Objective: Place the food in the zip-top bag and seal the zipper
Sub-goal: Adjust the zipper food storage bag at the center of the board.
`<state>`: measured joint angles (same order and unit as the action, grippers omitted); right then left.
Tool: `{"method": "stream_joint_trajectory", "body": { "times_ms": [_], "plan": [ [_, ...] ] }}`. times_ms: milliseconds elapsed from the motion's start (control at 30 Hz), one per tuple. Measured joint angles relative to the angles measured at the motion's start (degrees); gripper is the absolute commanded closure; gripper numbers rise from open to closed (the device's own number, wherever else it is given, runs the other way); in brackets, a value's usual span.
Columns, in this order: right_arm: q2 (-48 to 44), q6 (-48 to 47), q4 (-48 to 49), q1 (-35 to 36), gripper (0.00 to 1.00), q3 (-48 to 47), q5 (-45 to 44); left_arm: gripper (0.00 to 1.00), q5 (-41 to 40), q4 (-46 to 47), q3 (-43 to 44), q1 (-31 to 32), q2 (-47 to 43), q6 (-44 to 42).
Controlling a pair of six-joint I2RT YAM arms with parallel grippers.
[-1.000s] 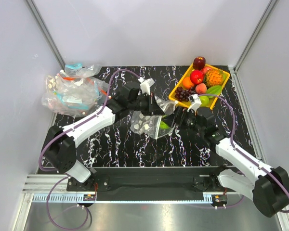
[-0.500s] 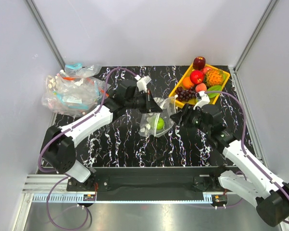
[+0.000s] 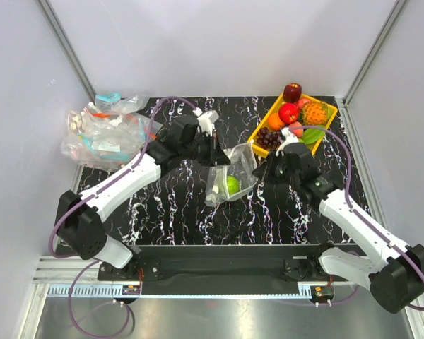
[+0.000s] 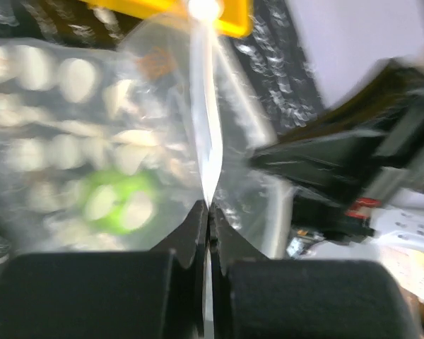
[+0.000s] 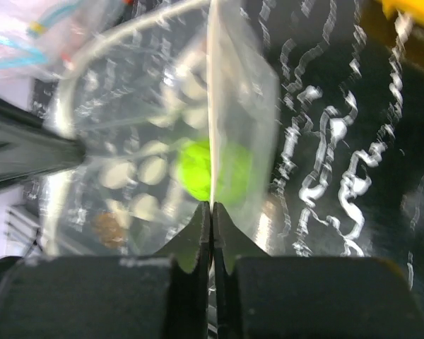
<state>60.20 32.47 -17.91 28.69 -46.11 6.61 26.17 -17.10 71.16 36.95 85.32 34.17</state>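
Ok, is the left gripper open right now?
No, the left gripper is pinched shut on the edge of the bag, as the left wrist view shows.

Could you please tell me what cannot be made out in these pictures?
- Whether the bag is sealed: too small from above, blurred in both wrist views.
- Green fruit, its kind: blurred, crossed by the pinched bag edge, wrist views.
- Yellow tray, near edge: behind the right arm, top view.
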Motion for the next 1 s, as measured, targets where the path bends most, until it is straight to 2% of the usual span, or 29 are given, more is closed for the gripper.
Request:
{"method": "stream_joint_trajectory", "body": {
  "times_ms": [200, 300, 400, 467, 567, 733, 833, 867, 900, 1000],
  "plan": [
    [4.5, -2.5, -5.6, 4.5, 1.00, -16.9, -2.2, 1.00, -13.8, -16.0, 10.8, 0.0, -1.5, -7.9],
    [6.5, -3.6, -5.9, 6.3, 1.00, -21.3, -2.7, 1.00, -20.7, -20.1, 13.2, -0.1, -4.2, -10.6],
    [9.7, -3.8, -5.7, 6.3, 0.99, -21.4, -2.6, 1.00, -25.6, -24.1, 13.2, -0.4, -7.3, -12.2],
    [12.3, -3.7, -5.5, 6.3, 0.92, -20.1, -2.4, 1.00, -28.2, -26.0, 13.2, -0.6, -8.3, -12.8],
    [14.7, -3.8, -6.0, 6.3, 0.70, -18.3, -2.5, 1.00, -30.9, -27.5, 12.9, -0.7, -8.5, -13.4],
    [15.3, -4.7, -5.9, 6.3, 0.47, -18.3, -3.1, 1.00, -32.0, -28.2, 11.5, -0.7, -8.0, -13.7],
    [15.4, -5.3, -5.4, 6.3, 0.42, -17.5, -4.0, 1.00, -32.0, -26.4, 8.8, -0.7, -7.3, -13.6],
    [15.4, -5.4, -5.3, 6.3, 0.38, -17.0, -4.2, 1.00, -32.0, -25.8, 7.9, -0.7, -6.9, -13.6],
    [15.4, -5.5, -5.3, 6.3, 0.28, -16.5, -4.5, 1.00, -32.0, -25.4, 7.3, -0.7, -6.6, -13.6],
    [15.3, -6.2, -5.3, 6.3, 0.24, -15.6, -6.1, 1.00, -32.0, -24.8, 5.9, -0.7, -5.3, -13.4]
  ]
}}
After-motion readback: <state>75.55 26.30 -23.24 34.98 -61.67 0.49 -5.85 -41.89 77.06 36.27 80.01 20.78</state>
